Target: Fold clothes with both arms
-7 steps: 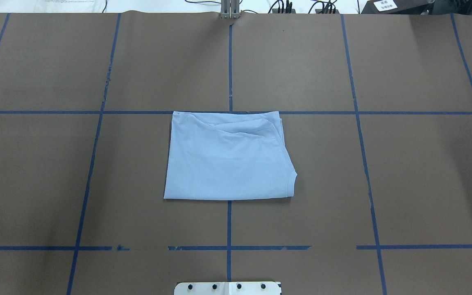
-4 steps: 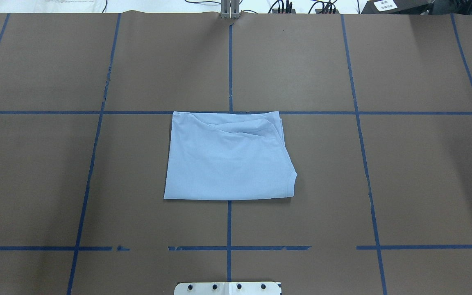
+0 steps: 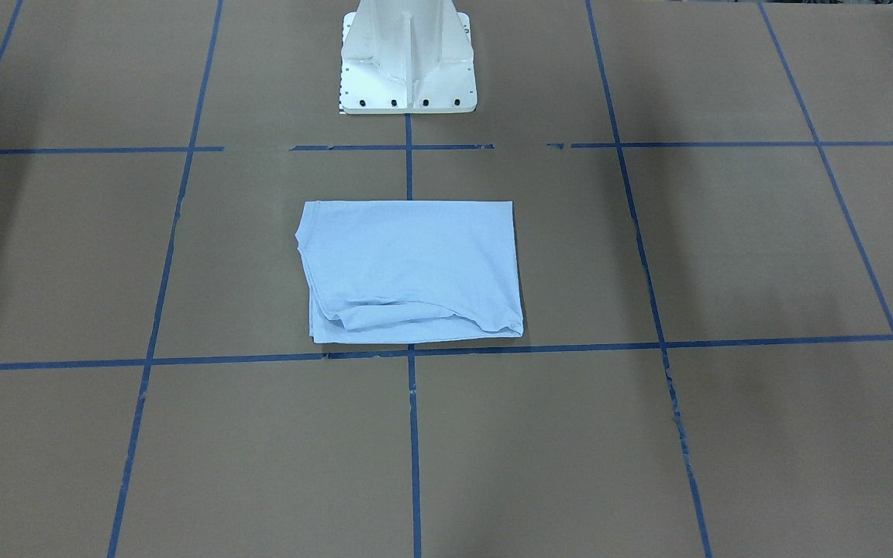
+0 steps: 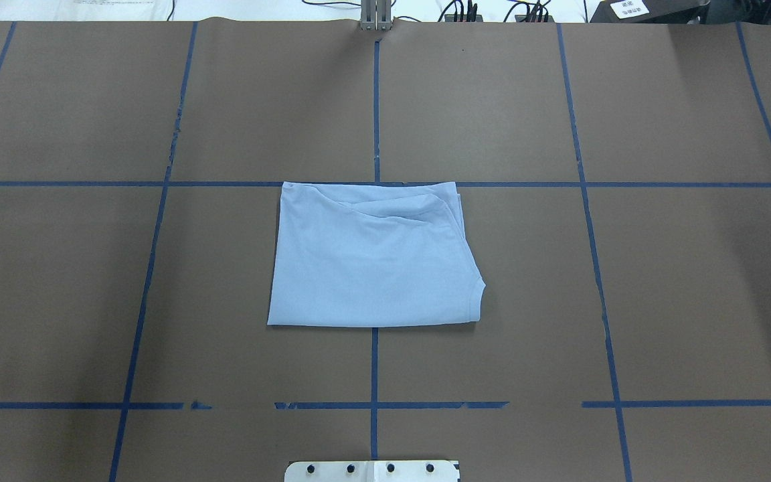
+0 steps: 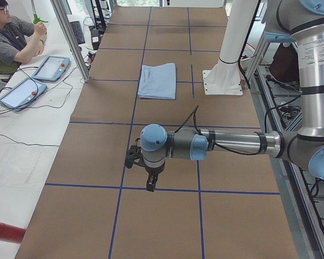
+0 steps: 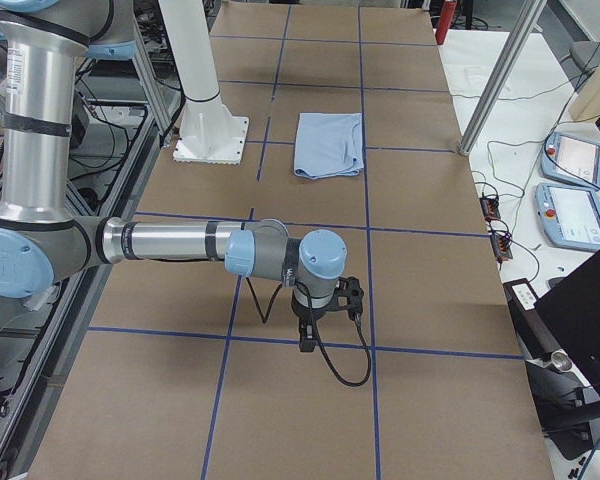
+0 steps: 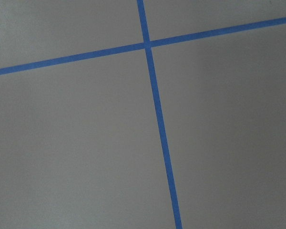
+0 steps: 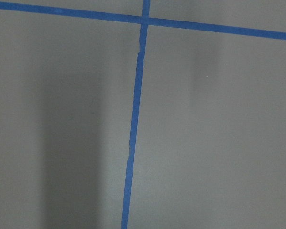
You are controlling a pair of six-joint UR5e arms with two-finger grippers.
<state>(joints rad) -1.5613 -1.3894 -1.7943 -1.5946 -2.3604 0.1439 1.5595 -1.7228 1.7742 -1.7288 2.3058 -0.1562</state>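
Folding stage: judged finished or all but finished; the T-shirt (image 4: 372,261) is a compact rectangle of several layers with no sleeve spread out.
T-shirt position: flat on the tabletop (image 4: 626,301), straight out in front of the pedestal (image 3: 408,54), near its foot plate but not touching, and astride the tape line (image 4: 375,100) that runs out from the pedestal.
T-shirt condition: the edge nearest the pedestal is straight. The edge farthest from it shows loose, curved layers that do not line up. A hemmed corner juts out on the pedestal's right-arm side. No print is visible.
Left gripper (image 5: 149,183): well out to the pedestal's left-arm side and well apart from the T-shirt, pointing down at bare tabletop. It is seen only from the side, so I cannot tell whether it is open or closed. Nothing hangs from it.
Right gripper (image 6: 307,340): mirrored on the pedestal's right-arm side, also well apart from the T-shirt. I cannot tell its state either.
Wrist views: tabletop and tape crossings only.
Next move: if any, judged to be a light tidy of the uneven far edge, which would bring both arms in toward the pedestal's centre line.
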